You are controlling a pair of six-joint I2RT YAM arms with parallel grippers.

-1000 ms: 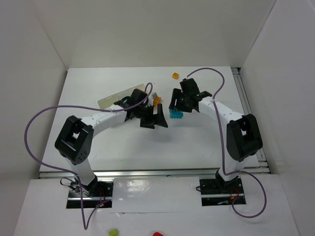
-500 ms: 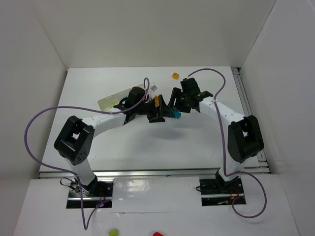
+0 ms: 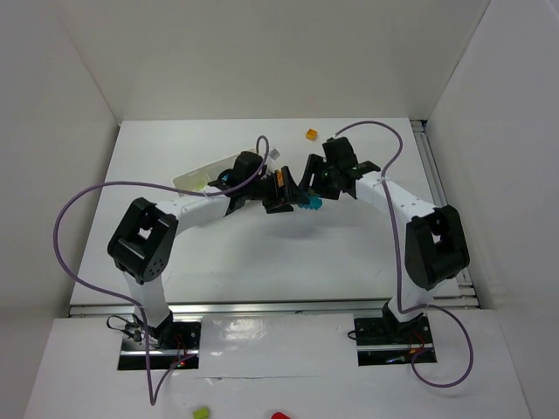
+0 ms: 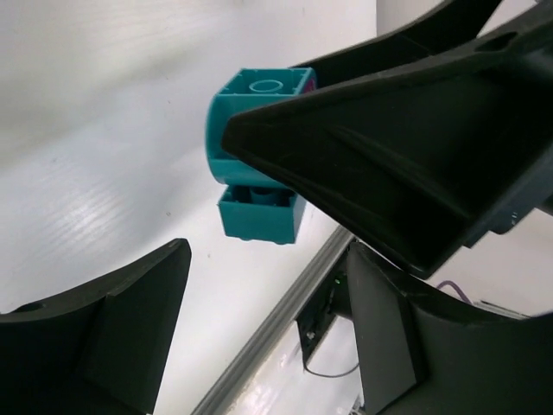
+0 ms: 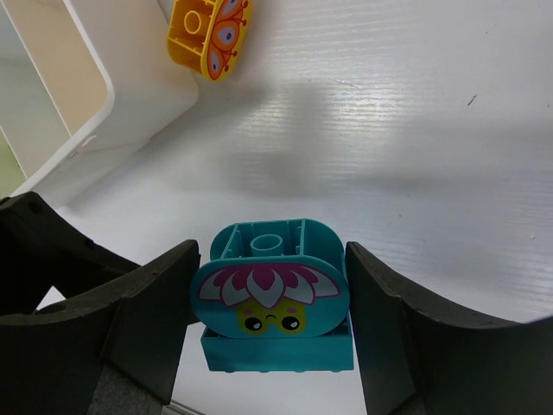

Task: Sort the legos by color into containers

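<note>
Tray (image 5: 130, 112): white, with dividers, on the left half of the worktop (image 5: 389, 104). In the overhead view the left arm (image 3: 188, 209) crosses over most of it. The compartment seen from the right wrist looks bare and cream-toned. A sliver of green shows at the frame edge in the next one, and I cannot tell what it is.

Cyan block (image 5: 272, 294): a rounded piece with a printed flower face, seated on a flat cyan base. It sits at mid-worktop between the two arms. The right fingers (image 5: 151, 316) are clamped on it, one pressing each side.

Orange printed brick (image 5: 210, 30): on the worktop, just beside the tray's outer corner and beyond the cyan block.

Second orange brick (image 3: 310, 133): alone near the far edge, well apart from the rest.

Left fingers (image 4: 112, 320): spread apart with nothing gripped. They point at the cyan block from the opposite side. One black finger of the right arm (image 3: 393, 196) lies across the block in the left wrist view and hides its right half.

Both arms bend inward, with their tips almost meeting at the centre.
</note>
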